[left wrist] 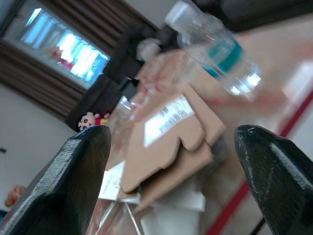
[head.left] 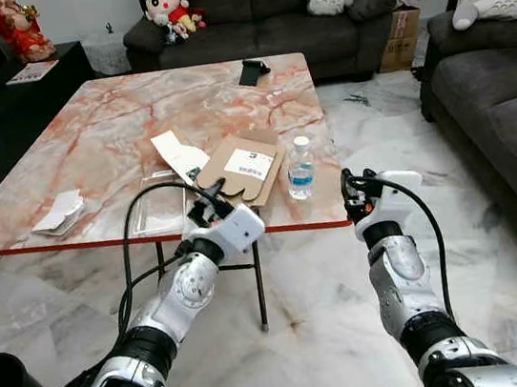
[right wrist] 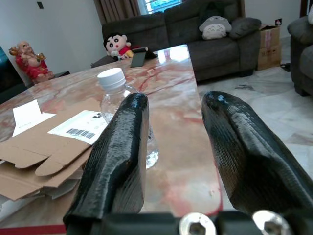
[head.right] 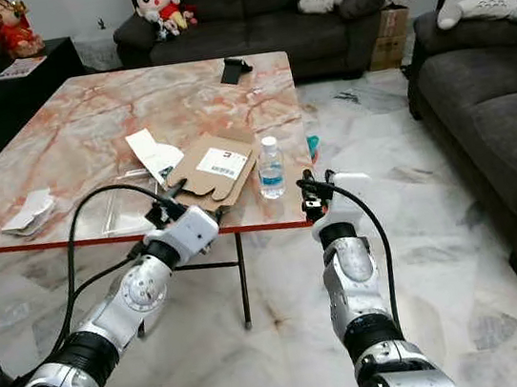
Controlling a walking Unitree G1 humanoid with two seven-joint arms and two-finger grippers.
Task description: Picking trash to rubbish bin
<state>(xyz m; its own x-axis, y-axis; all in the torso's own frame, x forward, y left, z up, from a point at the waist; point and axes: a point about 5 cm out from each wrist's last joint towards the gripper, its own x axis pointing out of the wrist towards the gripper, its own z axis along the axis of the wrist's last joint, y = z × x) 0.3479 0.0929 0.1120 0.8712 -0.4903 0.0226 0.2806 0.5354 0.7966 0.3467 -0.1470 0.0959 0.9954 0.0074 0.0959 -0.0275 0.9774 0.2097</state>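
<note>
pink-veined marble coffee table (head.left: 89, 150): held flattened brown cardboard box with white label (head.left: 247, 166), clear plastic water bottle with white cap (head.left: 300, 167) upright just beside it, near front edge. left gripper (head.left: 204, 204) at table edge before cardboard, fingers wide apart, empty. right gripper (head.left: 349, 190) near bottle, fingers parted, empty.

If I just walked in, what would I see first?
Probably the big pink marble table in the middle of the room, with a flattened cardboard box and a clear water bottle near its front edge. Two silver arms reach toward them: the left gripper, open, at the cardboard, and the right gripper, open, just right of the bottle. A dark sofa with soft toys sits behind.
</note>
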